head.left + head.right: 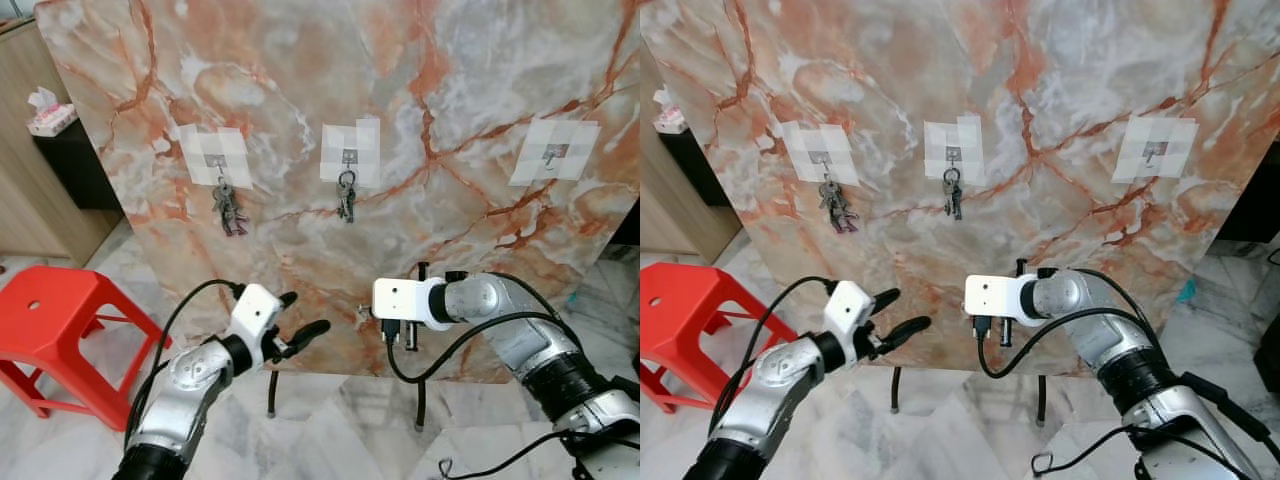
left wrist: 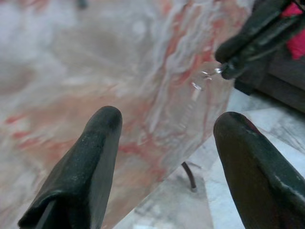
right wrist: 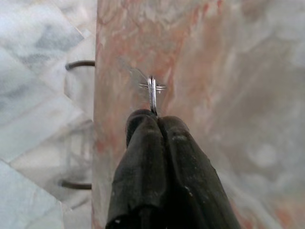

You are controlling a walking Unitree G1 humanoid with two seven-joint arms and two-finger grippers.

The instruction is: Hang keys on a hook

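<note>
A small silver key ring (image 3: 152, 90) sits pinched at the tip of the right gripper (image 3: 155, 117), whose two black fingers are pressed together on it, the ring standing edge-on just past the fingertips. In the head views that gripper (image 1: 372, 313) hangs low in front of the lower middle of the marble board (image 1: 400, 80), pointing toward the robot's left, with the ring (image 1: 362, 314) a faint glint at its end — close to the board's surface, though whether it touches cannot be told.

The left gripper (image 1: 300, 318) is raised just beside it, to the left, its fingers (image 2: 86, 167) spread apart and holding nothing; its wrist view looks between them at the board and catches the right gripper's tip with the ring (image 2: 202, 78).

Higher on the board are three pale patches, each with a small hook. The left hook (image 1: 216, 160) carries a bunch of keys (image 1: 227, 208), the middle hook (image 1: 348, 156) carries another bunch (image 1: 346, 198), and the right hook (image 1: 552, 153) is bare — well above and to the right of the held ring.

The board stands on thin dark legs (image 1: 271, 392) on a marble-tiled floor (image 1: 350, 430). A red plastic stool (image 1: 55, 335) stands at the left, and a tissue box (image 1: 50, 115) rests on a dark cabinet further back.
</note>
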